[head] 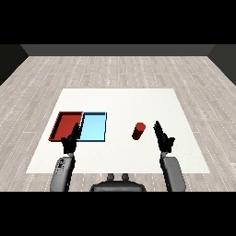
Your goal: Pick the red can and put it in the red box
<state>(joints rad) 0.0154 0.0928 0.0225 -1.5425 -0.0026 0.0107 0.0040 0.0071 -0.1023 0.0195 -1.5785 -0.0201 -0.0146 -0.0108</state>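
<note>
Red can (138, 131) stands upright right of the light blue tray (93, 127), nothing between; both robot hands straight-fingered, holding nothing

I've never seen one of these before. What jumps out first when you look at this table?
Probably the red can standing alone on the white table, just left of the open right hand. Next, the red tray and light blue tray side by side at the left, with the left hand at their near edge.

We've got two chunky grey forearms, rounded like tubes, each ending in a black left hand (70, 142) and right hand (163, 138) with slim dark fingers and a thumb. Our left forearm has a small dark marking on its upper side.
</note>
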